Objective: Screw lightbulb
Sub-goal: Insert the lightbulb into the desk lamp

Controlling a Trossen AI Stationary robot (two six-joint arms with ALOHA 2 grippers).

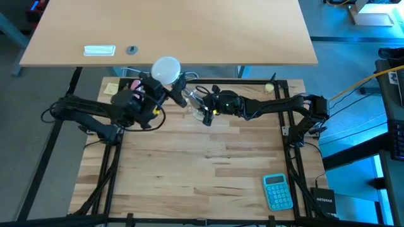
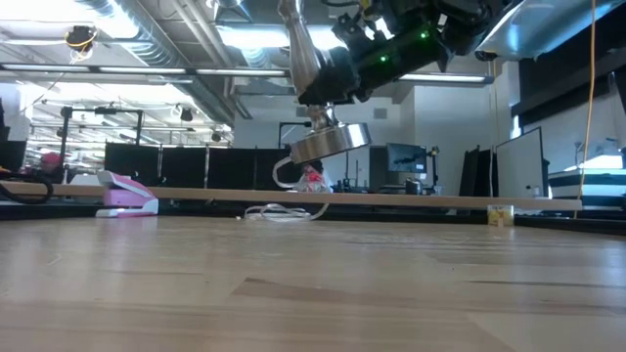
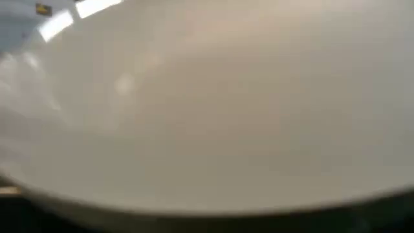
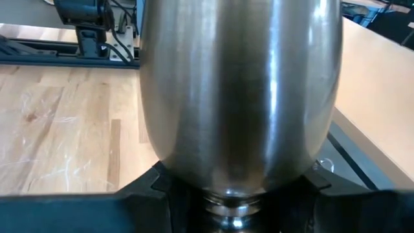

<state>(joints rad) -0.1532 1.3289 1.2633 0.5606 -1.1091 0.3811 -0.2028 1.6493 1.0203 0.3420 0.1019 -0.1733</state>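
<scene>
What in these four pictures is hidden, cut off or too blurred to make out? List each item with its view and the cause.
1. Left wrist view: the lightbulb fills the picture as a white blur; the left gripper cannot be seen behind it.
2. High view: the lightbulb's neck is covered by the left gripper's fingers.
3. Low view: the top edge cuts off the socket stand's upper end and the lightbulb.
4. Right wrist view: the socket stand's metal body blocks nearly everything ahead.
</scene>
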